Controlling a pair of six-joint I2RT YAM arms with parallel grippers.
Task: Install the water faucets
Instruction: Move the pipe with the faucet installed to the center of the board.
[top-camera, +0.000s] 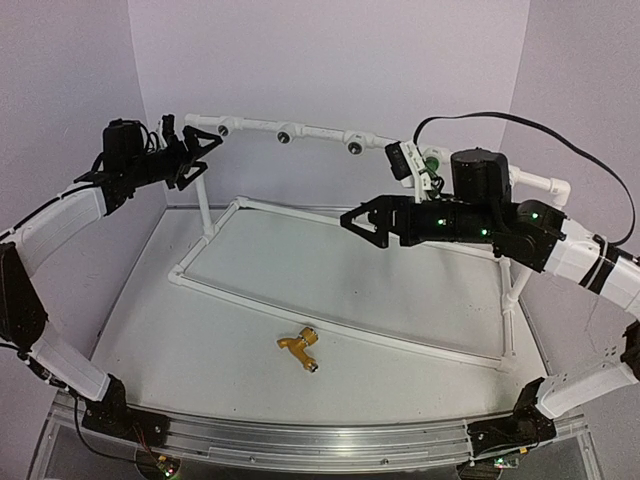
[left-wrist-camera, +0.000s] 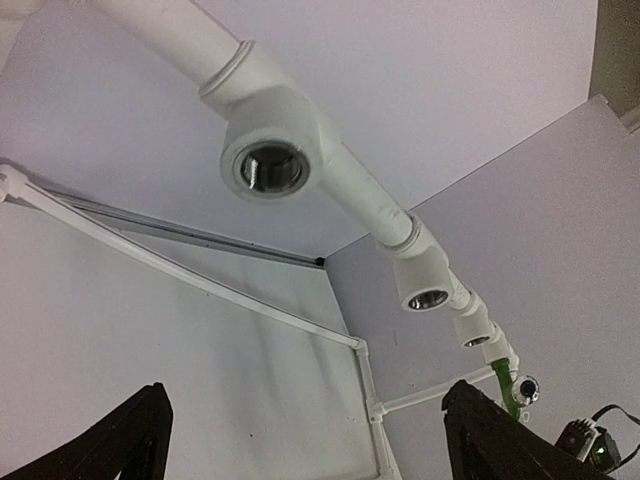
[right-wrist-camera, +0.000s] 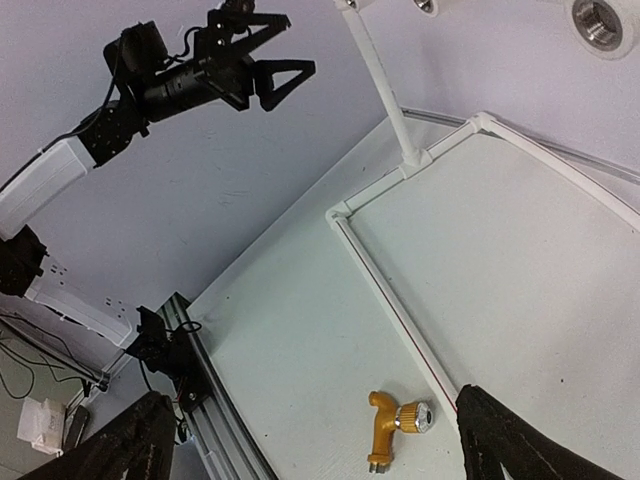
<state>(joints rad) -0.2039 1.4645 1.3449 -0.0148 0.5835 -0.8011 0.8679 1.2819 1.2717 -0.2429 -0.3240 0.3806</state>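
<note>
Yellow-orange plastic faucet (top-camera: 300, 350) with a metal end is lying on its side on the white table (top-camera: 180, 340), just in front of the base rail of the white pipe frame (top-camera: 318, 131), and neither arm is touching it. Green plastic faucet (left-wrist-camera: 503, 383) is hanging just right of the middle of the frame's top rail. Left gripper (top-camera: 208, 152) and right gripper (top-camera: 352, 222) are hovering above the table with fingers spread wide, holding nothing.

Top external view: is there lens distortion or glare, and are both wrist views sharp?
Top external: the aluminium rail bows, wide-angle distortion; light even, no harsh glare. Left wrist: nearest socket crisp. Right wrist: yellow faucet sharp, small glint on its metal end.
</note>
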